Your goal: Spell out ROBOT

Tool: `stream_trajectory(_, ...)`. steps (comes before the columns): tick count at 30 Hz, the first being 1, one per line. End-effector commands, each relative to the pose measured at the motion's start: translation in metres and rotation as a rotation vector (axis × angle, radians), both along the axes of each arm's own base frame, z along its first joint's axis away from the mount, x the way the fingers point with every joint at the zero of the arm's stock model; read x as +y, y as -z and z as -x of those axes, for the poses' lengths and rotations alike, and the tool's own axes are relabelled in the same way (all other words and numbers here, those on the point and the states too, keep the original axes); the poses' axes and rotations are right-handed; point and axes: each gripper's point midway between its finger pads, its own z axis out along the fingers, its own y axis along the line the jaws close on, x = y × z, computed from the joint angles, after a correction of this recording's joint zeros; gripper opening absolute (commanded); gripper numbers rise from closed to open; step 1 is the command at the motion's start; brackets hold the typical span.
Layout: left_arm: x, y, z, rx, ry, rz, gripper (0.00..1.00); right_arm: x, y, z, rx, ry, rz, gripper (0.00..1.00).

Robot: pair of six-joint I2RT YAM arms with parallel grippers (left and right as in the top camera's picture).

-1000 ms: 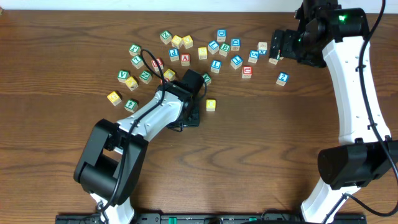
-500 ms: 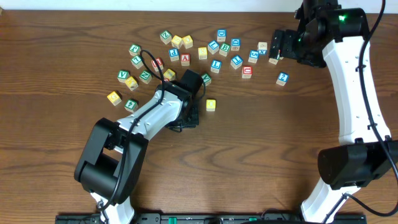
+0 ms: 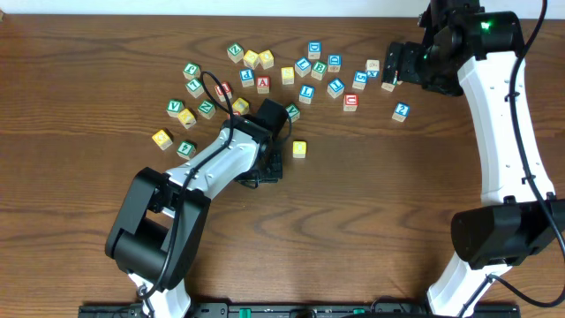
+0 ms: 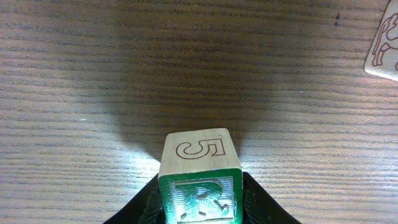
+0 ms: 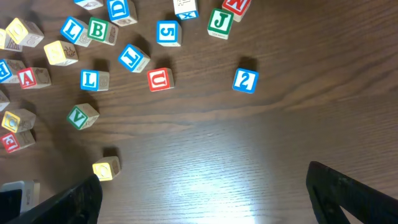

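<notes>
Left wrist view shows the R cube (image 4: 199, 163) between the fingers (image 4: 258, 204) of my left gripper (image 4: 200, 206), its green-framed picture facing the lens and a 5 on the face above it. Both fingers press against its sides, so I read this as a pinch on the cube, though I cannot tell whether it rests on the table (image 3: 397, 203) or hangs just above it. From overhead this grip sits on open wood below the scatter of letter cubes (image 3: 265, 79), with one yellow cube (image 3: 299, 149) lying alone just beside it. My right gripper (image 5: 202, 180) hovers over the right end of the scatter with its fingers spread wide and nothing between them. I can pick out the green B cube (image 5: 96, 29) among the loose letters, but I cannot find the T. No row of letters is laid out anywhere, so I judge the word barely begun: R is in hand, and both O's, B and T remain to be placed.
</notes>
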Motion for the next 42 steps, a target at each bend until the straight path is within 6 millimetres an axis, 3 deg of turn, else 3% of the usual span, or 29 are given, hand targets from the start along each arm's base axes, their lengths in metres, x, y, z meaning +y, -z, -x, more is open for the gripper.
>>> stream_trajectory(1,-0.003,-0.003,-0.006,-0.005,0.031,0.009,0.33,-0.001,-0.007,0.004,-0.014,-0.009,-0.001,0.99)
stream_trajectory(7,-0.011,-0.012,-0.015,-0.033,0.068,0.034,0.3,-0.001,-0.007,0.004,-0.014,-0.009,-0.001,0.99)
stream_trajectory(22,-0.029,-0.025,-0.066,-0.249,0.104,0.068,0.3,-0.001,-0.007,0.004,-0.013,-0.009,0.0,0.99)
stream_trajectory(28,-0.033,-0.005,-0.066,-0.227,0.114,0.06,0.31,-0.001,-0.006,0.005,-0.01,-0.009,0.0,0.99)
stream_trajectory(42,-0.043,-0.007,-0.063,-0.238,0.152,0.065,0.31,-0.001,-0.006,0.004,-0.01,-0.009,0.0,0.99)
